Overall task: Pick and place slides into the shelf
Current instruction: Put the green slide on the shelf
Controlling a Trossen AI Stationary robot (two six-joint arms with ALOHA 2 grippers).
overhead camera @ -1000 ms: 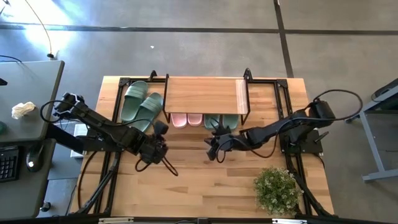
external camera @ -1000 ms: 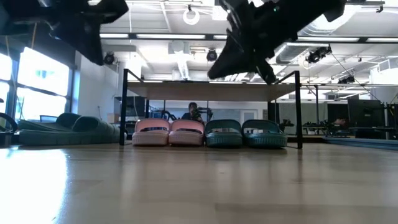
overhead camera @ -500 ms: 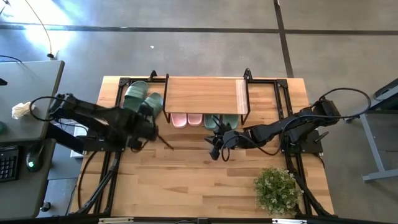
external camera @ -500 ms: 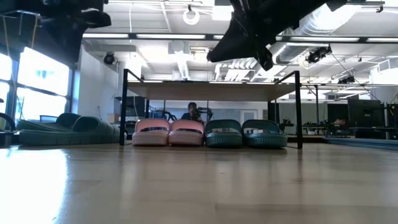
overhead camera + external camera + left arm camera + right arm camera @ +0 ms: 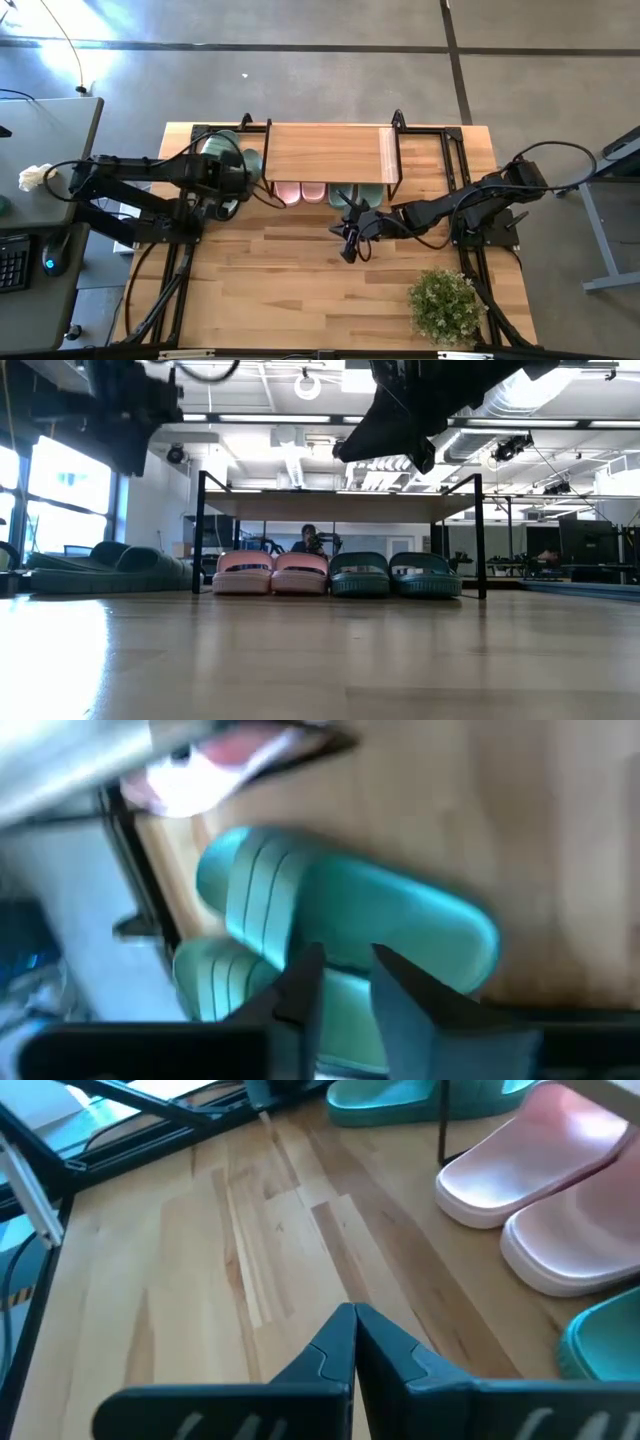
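Observation:
The shelf [image 5: 330,152] stands at the table's far middle. Under it, on the tabletop, a pink pair of slides [image 5: 272,573] and a green pair [image 5: 395,573] sit side by side. Another green pair [image 5: 215,148] lies on the table left of the shelf. My left gripper [image 5: 226,186] hangs over that pair, clear of it and slightly open. In the left wrist view the two green slides [image 5: 350,920] lie below my left gripper [image 5: 346,982]. My right gripper [image 5: 350,236] hovers shut in front of the shelf; its wrist view shows the pink slides [image 5: 540,1190] beyond my right gripper [image 5: 352,1320].
A potted plant [image 5: 443,305] stands at the table's near right corner. A side desk with a keyboard [image 5: 12,262] is beyond the table's left edge. Bare wood lies between the grippers and the near edge. A person [image 5: 310,540] shows far behind the shelf.
My left gripper has swung from the table's left middle toward the far edge, turning as it went, and now stands over the loose green pair. The slides have not moved.

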